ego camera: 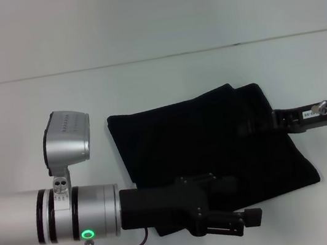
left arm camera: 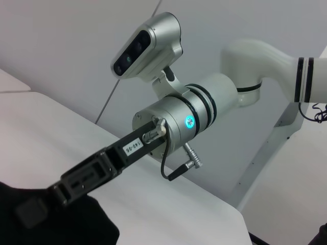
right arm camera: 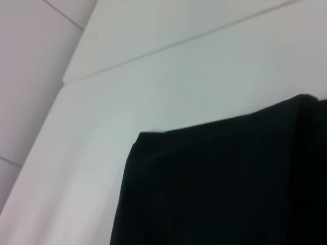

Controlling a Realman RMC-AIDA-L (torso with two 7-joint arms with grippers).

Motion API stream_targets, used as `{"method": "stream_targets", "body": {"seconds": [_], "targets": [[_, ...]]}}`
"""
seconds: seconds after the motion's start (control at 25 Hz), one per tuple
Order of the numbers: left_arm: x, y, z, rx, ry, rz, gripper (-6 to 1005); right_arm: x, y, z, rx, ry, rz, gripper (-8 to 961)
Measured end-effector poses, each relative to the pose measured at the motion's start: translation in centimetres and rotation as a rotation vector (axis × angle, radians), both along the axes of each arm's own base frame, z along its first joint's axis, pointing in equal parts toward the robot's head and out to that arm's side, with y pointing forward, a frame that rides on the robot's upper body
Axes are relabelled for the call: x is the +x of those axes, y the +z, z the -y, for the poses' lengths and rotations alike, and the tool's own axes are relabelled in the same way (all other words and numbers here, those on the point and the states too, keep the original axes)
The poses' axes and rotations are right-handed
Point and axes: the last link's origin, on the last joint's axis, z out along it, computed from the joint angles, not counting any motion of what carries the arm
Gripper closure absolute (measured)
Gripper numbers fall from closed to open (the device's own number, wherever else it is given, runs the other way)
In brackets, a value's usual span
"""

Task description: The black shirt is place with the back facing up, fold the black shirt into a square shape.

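Head view holds one black shirt (ego camera: 212,152), two grippers and one white table (ego camera: 157,80). The shirt lies folded into a rough four-sided block at the centre of the frame, its edges slanting toward the lower right, with an overlapping layer showing along its upper right edge. The left gripper (ego camera: 228,215) comes in from the lower left on its silver wrist and sits over the shirt's lower edge, its jaws wide open and holding no cloth. The right gripper (ego camera: 278,121) reaches in from the right edge of the frame to the shirt's right side; its fingertips are lost against the dark cloth, and their spread cannot be told. In the left wrist view the right gripper (left arm camera: 36,212) meets the shirt (left arm camera: 56,224) at the lower left corner, the tip merging with the fabric. In the right wrist view only the shirt (right arm camera: 225,189) fills the lower right, cut off by the frame, on the table (right arm camera: 127,102).
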Motion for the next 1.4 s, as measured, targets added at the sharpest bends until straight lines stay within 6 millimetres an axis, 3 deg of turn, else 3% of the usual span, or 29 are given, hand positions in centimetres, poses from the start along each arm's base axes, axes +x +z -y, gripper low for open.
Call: {"method": "stream_targets", "body": {"seconds": [0.16,0.4,0.6,1.04,1.4], "targets": [[0.0,0.0,0.0,-0.001,0.001,0.0,49,0.2,0.4,0.1,0.019,0.001,-0.023,511],[-0.1,-0.1,0.1,-0.004,0.007,0.001,50,0.1,-0.2,0.4,0.02,0.03,-0.023,721],[-0.1,-0.1,0.2,-0.007,0.01,0.0,50,-0.6,0.0,0.1,0.059,0.103,-0.05,811],[-0.4,0.2,0.0,0.006,0.025,0.0,50,-2.3,2.6,-0.5,0.111,0.238,-0.086,817],[-0.5,0.3,-0.2,0.009,0.053,0.004,49,-1.6,4.6,-0.5,0.114,0.234,-0.078,823]]}}
